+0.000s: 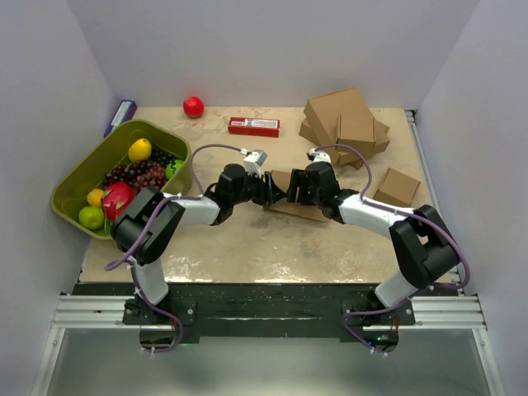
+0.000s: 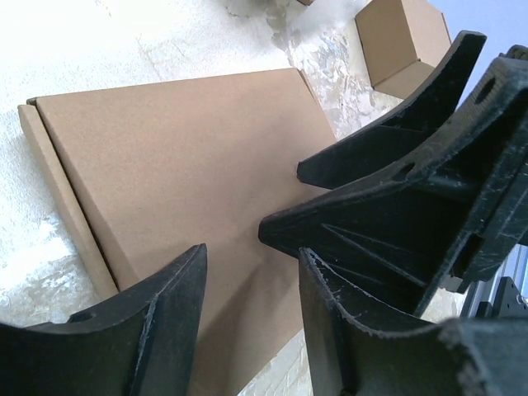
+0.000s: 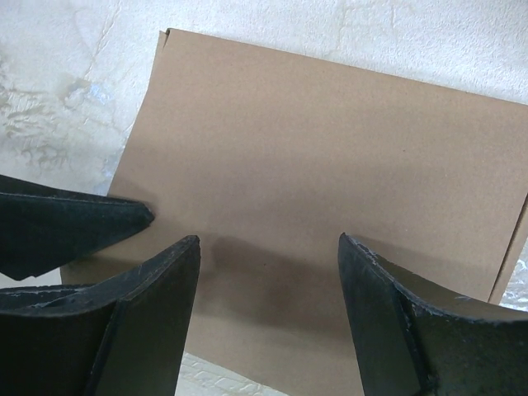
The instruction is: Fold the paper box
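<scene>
Hovering over the folded lid: the paper box (image 2: 181, 157) lies flat as a thin rectangle near the middle of the surface (image 1: 247, 247), its top panel level and a narrow folded edge showing along one side. My left end effector (image 2: 252, 252) hangs just above that panel, fingers partly spread, bare cardboard visible between them and nothing in its grasp. My right end effector (image 3: 268, 239) faces it from the opposite side, spread wide and likewise empty, over the same panel. The tips of the two tools stand close together above the box's centre. Whether any fingertip actually bears on the cardboard I cannot tell from these views. In my judgement the fold is nearly complete, and the step in hand is seating the lid or checking that its flap is tucked. The next move calls for a gentle downward push near the free edge while the other tool steadies the box, so that the thin body neither slides across the surface nor springs open.
</scene>
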`<action>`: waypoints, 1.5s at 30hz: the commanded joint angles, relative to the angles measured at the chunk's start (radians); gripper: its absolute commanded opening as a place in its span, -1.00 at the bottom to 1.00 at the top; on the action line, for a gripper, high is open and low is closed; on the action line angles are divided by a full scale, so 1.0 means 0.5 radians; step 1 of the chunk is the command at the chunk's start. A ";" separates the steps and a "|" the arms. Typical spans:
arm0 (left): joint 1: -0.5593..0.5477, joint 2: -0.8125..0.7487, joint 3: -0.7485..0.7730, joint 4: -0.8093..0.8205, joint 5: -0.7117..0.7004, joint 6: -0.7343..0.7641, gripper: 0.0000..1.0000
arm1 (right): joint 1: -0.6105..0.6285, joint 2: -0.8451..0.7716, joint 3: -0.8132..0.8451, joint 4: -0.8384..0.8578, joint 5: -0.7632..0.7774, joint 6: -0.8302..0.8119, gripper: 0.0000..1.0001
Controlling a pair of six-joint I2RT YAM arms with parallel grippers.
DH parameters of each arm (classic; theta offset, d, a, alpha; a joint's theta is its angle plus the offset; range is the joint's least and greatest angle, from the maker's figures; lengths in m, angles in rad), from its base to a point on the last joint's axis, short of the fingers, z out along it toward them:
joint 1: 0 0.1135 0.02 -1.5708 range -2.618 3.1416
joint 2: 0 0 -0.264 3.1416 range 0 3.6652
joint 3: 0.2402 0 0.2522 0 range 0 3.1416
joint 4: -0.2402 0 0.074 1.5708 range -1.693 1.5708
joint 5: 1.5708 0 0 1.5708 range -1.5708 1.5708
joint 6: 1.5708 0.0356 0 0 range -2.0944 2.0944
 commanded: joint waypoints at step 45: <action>-0.035 -0.180 0.146 -0.631 -0.439 0.244 0.25 | -0.002 0.019 -0.034 0.024 -0.013 0.030 0.44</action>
